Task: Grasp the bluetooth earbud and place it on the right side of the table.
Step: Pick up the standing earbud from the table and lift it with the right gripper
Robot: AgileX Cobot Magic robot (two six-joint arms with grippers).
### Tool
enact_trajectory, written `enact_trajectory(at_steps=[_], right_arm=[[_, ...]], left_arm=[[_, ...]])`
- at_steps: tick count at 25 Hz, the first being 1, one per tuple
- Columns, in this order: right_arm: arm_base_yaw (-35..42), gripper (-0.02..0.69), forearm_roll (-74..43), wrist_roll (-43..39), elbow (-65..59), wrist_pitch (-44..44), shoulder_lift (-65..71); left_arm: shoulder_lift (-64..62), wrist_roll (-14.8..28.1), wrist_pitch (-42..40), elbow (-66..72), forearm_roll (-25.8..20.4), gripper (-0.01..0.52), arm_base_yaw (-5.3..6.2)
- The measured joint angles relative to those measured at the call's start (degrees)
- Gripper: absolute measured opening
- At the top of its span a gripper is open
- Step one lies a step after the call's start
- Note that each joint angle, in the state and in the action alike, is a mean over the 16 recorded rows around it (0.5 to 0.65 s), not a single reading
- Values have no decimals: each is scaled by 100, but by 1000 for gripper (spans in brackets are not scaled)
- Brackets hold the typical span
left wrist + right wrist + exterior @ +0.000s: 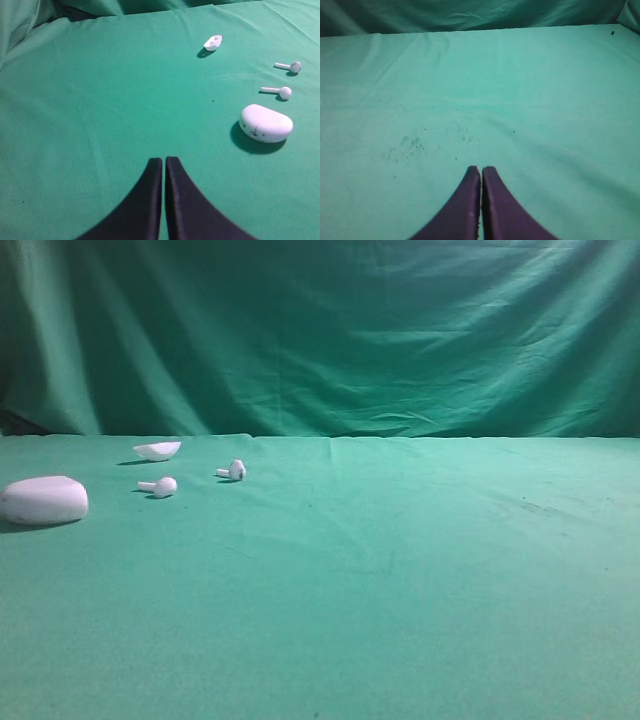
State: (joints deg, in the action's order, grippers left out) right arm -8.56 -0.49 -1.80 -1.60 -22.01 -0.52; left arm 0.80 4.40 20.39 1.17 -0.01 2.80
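Note:
The bluetooth earbud (234, 471), tiny and white with a small dark speck on its head, lies on the green table (400, 570) at the far left. It also shows in the left wrist view (290, 66) at the right edge. My left gripper (163, 160) is shut and empty, hovering over bare cloth well short of and to the left of the earbud. My right gripper (481, 169) is shut and empty over bare cloth, with no earbud in its view. Neither gripper shows in the exterior high view.
A plain white twin earbud (160, 486) (279, 91) lies next to the speckled one. A large white oval case (45, 500) (265, 123) sits at the left edge. A small white shell-like piece (158, 450) (213, 42) lies behind them. A green backdrop (320, 330) hangs behind.

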Motion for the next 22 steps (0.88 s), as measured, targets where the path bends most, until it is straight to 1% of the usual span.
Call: enact_trajectory(at_steps=[22], right_arm=[[0,0,3,22,0,98,0]], left_arm=[[0,0,0,0,1,0,0]])
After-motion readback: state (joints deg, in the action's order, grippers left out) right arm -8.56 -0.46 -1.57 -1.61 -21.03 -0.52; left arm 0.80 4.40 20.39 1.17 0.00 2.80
